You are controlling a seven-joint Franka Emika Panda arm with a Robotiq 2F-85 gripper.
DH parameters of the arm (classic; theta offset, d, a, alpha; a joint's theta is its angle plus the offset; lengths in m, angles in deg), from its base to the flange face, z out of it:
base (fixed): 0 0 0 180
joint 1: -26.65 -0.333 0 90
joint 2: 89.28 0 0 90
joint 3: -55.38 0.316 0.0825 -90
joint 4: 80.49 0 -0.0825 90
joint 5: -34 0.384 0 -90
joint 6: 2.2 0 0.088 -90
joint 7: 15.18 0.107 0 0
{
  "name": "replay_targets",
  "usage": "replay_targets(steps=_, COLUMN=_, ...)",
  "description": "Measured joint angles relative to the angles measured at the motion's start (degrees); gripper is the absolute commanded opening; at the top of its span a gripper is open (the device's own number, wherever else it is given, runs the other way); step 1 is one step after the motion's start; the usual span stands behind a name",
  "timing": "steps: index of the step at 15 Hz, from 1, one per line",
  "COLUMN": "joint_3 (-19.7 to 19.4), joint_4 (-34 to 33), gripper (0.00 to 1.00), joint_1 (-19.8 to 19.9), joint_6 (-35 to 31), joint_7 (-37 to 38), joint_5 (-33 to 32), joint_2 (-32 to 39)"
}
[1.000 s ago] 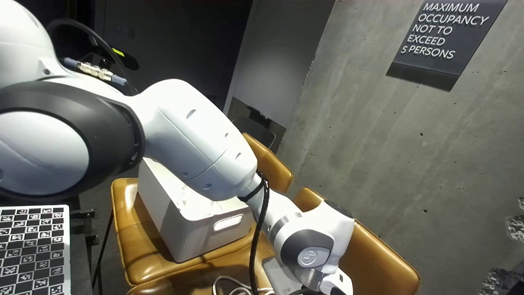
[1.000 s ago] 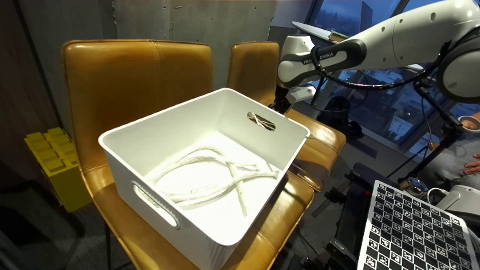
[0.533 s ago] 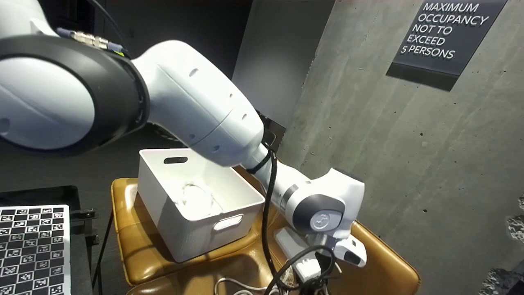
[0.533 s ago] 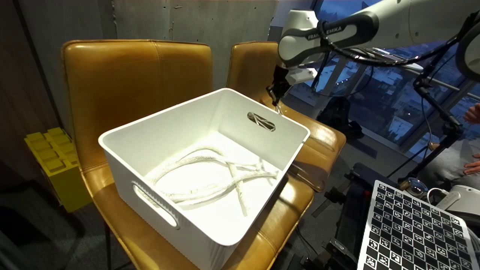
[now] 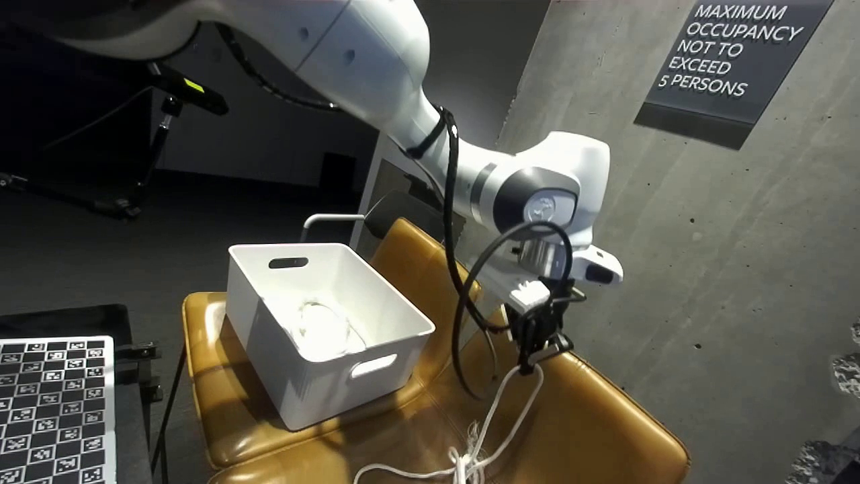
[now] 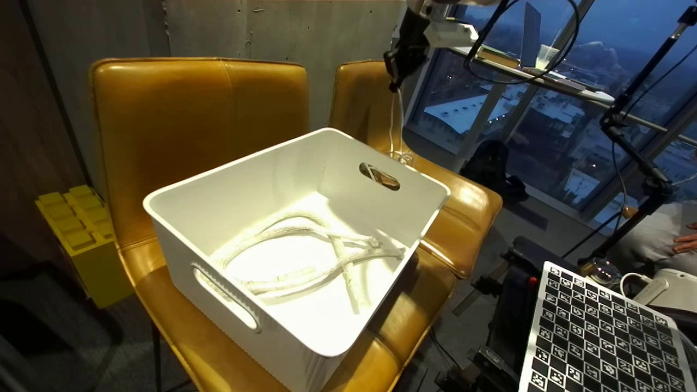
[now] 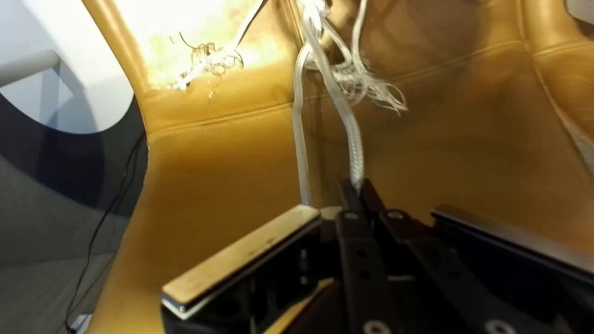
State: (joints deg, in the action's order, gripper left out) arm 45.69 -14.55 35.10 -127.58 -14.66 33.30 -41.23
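Observation:
My gripper (image 7: 356, 188) is shut on a white braided rope (image 7: 350, 134), pinched between the dark fingertips. A second strand runs down beside the left finger. In an exterior view the gripper (image 5: 531, 366) holds the top of a rope loop (image 5: 496, 407) above a tan leather chair (image 5: 605, 417). The loop hangs to a knot (image 5: 462, 464) with frayed ends; whether the knot touches the seat I cannot tell. In an exterior view the gripper (image 6: 395, 86) stands higher than the white bin (image 6: 245, 201) and beyond its far side. More white rope (image 6: 375, 253) lies inside the bin.
The bin sits on another tan chair (image 6: 201, 136), right beside the chair under the gripper. A concrete wall (image 5: 672, 269) rises behind the chairs. A patterned board (image 6: 604, 332) lies near the robot. A black cable (image 5: 458, 336) loops from the arm beside the gripper.
The arm has risen steadily, and the gripper has come up from low behind the bin. The rope loop has been lifted with it and is stretched upward from the knot.

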Motion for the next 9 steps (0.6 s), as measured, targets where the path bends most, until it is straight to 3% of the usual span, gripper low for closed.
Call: replay_targets(steps=9, joint_3=3.42, joint_4=13.10, gripper=0.01, joint_1=-4.42, joint_6=-0.50, joint_7=0.03, joint_5=-0.08, joint_2=-24.29)
